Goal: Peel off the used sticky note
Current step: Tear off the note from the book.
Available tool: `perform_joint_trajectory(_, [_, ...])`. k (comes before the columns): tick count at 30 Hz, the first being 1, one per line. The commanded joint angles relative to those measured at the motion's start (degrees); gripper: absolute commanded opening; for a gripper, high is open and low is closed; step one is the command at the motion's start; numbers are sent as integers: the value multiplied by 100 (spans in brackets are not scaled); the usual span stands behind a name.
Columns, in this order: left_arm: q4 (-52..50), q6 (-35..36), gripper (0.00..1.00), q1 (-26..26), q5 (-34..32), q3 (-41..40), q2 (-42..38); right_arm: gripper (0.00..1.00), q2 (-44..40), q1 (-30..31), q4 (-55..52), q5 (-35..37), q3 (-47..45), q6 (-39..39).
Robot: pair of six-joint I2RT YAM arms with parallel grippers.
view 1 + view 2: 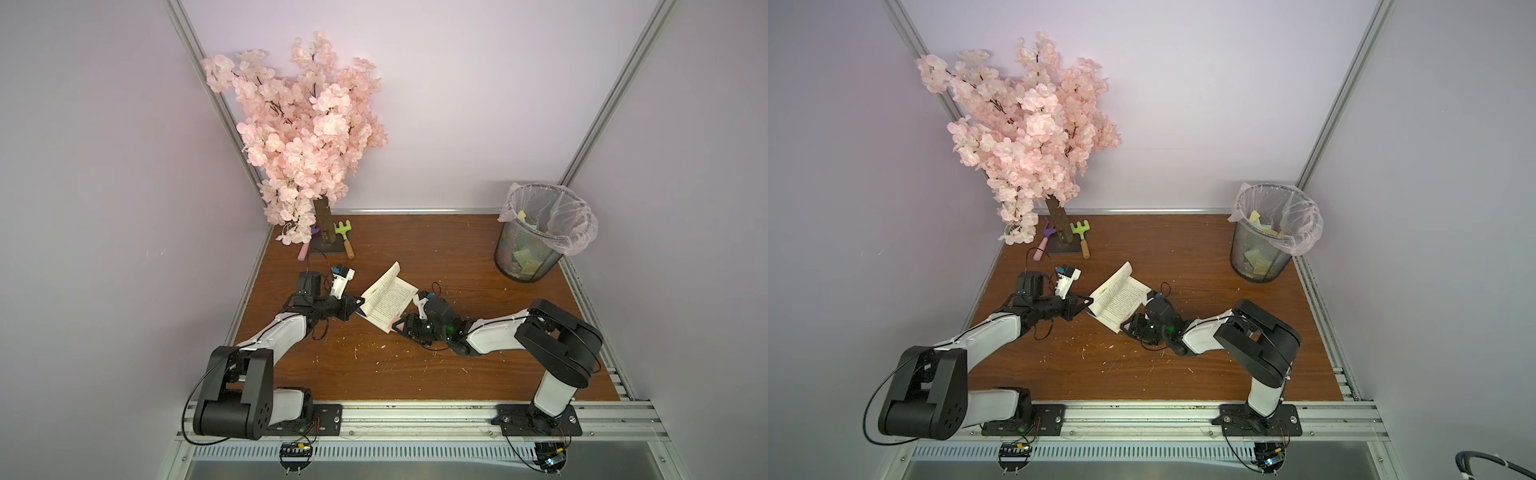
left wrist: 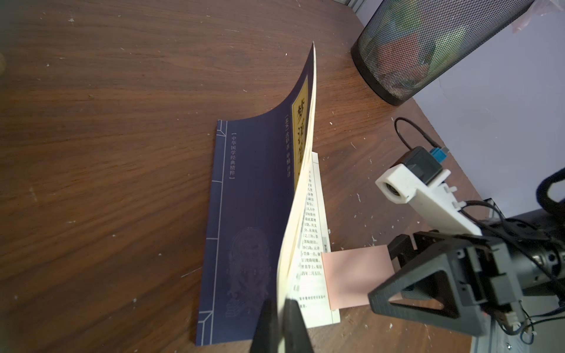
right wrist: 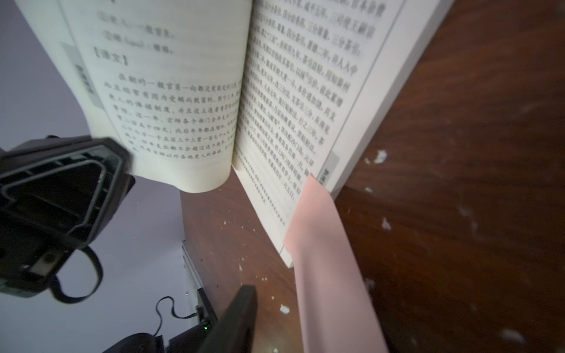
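A book (image 1: 388, 301) (image 1: 1119, 299) lies open mid-table. My left gripper (image 1: 357, 307) (image 2: 279, 305) is shut on its blue cover (image 2: 250, 198) and the first pages, holding them raised off the block. A pink sticky note (image 2: 357, 275) (image 3: 324, 259) sticks out past the outer edge of the exposed right page (image 3: 290, 107). My right gripper (image 1: 397, 324) (image 2: 386, 272) is at that note with its jaws apart. In the right wrist view one finger (image 3: 241, 305) stands clear of the note with bare table between them. The other finger is hidden behind the note.
A black mesh bin (image 1: 536, 249) with a plastic liner and discarded notes stands at the back right. A pink blossom tree (image 1: 299, 137) stands back left, with a green toy rake (image 1: 345, 237) and a pink tool (image 1: 303, 251) at its base.
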Motion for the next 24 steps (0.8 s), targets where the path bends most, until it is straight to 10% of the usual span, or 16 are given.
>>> perform_joint_trajectory(1, [-88,8,2,98,11,-7,-42,20,136,15,296,-87,-159,340])
perform_joint_trajectory(5, [-82,8,2,97,3,-24,-60,0,-88,-77,80,-38,-257,151])
perform_joint_trajectory(24, [-126,39,1,100,27,11,-1,0,-2512,-1117,-2088,-133,-456,-1489])
